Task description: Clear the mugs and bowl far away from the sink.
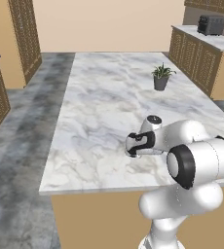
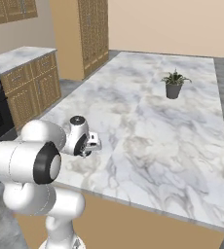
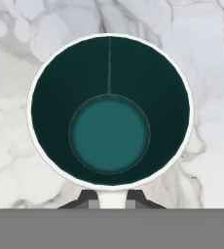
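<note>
Gripper (image 3: pixel 112 194) closed on the handle of the teal-inside, grey-white mug (image 3: pixel 109 109), mouth facing the hand camera. Mug sits directly beyond the gripper, over the white marble surface (image 1: pixel 99 112). Small potted plant (image 1: pixel 161 77) well beyond it.

A rendered home kitchen: a long white-and-grey marble island countertop (image 1: pixel 99 112) on a tan base, tan wooden louvred cabinets (image 1: pixel 196 58) along the walls, a dark grey toaster (image 1: pixel 211 24) on a side counter, and a small potted green plant (image 1: pixel 160 78).
</note>
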Motion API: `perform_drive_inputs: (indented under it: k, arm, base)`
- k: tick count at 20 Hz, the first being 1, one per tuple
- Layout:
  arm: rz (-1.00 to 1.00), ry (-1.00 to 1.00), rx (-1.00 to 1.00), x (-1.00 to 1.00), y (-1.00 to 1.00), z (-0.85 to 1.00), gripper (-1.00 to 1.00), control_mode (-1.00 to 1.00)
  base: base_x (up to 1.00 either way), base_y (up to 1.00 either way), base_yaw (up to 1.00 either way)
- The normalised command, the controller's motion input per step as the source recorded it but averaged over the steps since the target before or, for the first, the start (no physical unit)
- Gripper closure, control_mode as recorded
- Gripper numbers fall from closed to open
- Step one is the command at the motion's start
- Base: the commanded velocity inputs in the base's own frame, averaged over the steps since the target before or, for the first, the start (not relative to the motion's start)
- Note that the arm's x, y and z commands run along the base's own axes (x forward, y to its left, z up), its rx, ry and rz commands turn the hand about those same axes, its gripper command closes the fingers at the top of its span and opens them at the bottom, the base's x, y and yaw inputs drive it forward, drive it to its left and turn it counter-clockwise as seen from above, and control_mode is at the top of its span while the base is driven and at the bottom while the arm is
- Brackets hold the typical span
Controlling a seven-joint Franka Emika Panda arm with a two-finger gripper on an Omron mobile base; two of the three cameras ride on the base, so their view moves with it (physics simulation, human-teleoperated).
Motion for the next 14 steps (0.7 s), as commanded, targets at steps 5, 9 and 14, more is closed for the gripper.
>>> perform_drive_inputs:
  k: [5,9,14]
  arm:
    - [0.0,0.0,0.0,0.26,0.01,-0.35,-1.0,-1.0]
    - [0.0,0.0,0.0,0.01,0.0,0.0,-1.0,-1.0]
    - [0.0,0.01,0.0,0.0,0.0,0.12,-1.0,-1.0]
  base:
    - [0.0,0.0,0.0]
    - [0.0,0.0,0.0]
    - [0.0,0.0,0.0]
